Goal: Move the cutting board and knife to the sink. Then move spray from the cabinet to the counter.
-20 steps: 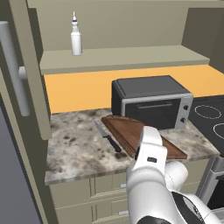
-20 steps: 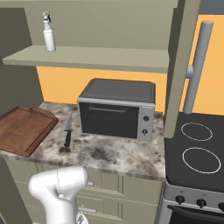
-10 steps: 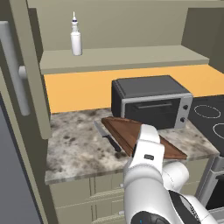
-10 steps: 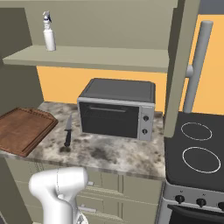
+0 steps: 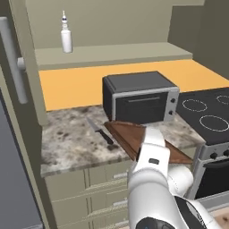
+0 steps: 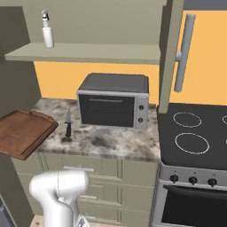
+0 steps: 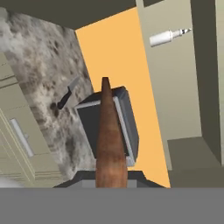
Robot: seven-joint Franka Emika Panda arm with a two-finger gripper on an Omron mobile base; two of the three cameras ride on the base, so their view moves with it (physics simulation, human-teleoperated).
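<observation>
The tool (image 7: 111, 175) is clamped on the reddish-brown rimmed wooden cutting board (image 6: 22, 132), held just off the speckled marble table's (image 5: 71, 143) front edge. The black-handled knife (image 5: 100, 131) lies mid-table; the white spray bottle (image 5: 66, 38) stands on the cabinet shelf (image 5: 112, 54). Nothing delivered.

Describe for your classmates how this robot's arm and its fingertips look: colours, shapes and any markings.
The arm is glossy white, built of rounded tube-like segments, with a small dark rectangular marking on its upper link and dark seams at the joints. In the hand view, the gripper shows two small dark fingertips. No cables show.
</observation>
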